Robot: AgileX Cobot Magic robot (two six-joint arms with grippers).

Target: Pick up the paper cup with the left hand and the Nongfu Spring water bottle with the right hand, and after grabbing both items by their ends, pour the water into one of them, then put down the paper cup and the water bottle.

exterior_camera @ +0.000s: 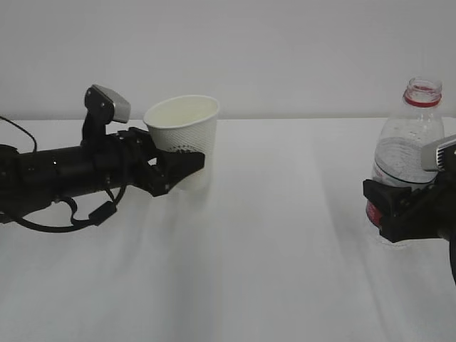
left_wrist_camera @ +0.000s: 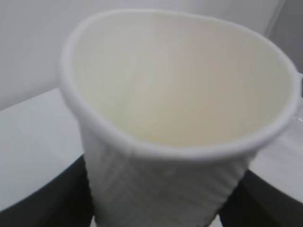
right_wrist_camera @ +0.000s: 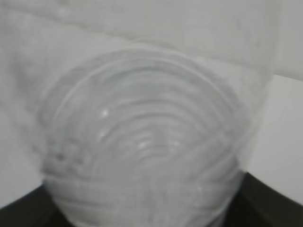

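The white paper cup [exterior_camera: 184,128] is at the left, mouth up and leaning slightly. My left gripper [exterior_camera: 187,165] is shut on its lower wall. In the left wrist view the cup [left_wrist_camera: 180,94] fills the frame and looks empty, with a black finger [left_wrist_camera: 47,198] pressed on each side. The clear Nongfu Spring water bottle [exterior_camera: 412,139] is upright at the right edge, uncapped, with a red neck ring. Water [exterior_camera: 405,160] shows inside it. My right gripper [exterior_camera: 388,206] is shut on its lower part, over the red label. The right wrist view shows the ribbed bottle [right_wrist_camera: 142,142] between dark fingers [right_wrist_camera: 270,203].
A white table [exterior_camera: 285,249] runs to a plain white wall behind. The wide stretch of tabletop between cup and bottle holds nothing. The left arm's cables [exterior_camera: 71,214] loop down near the table at the left.
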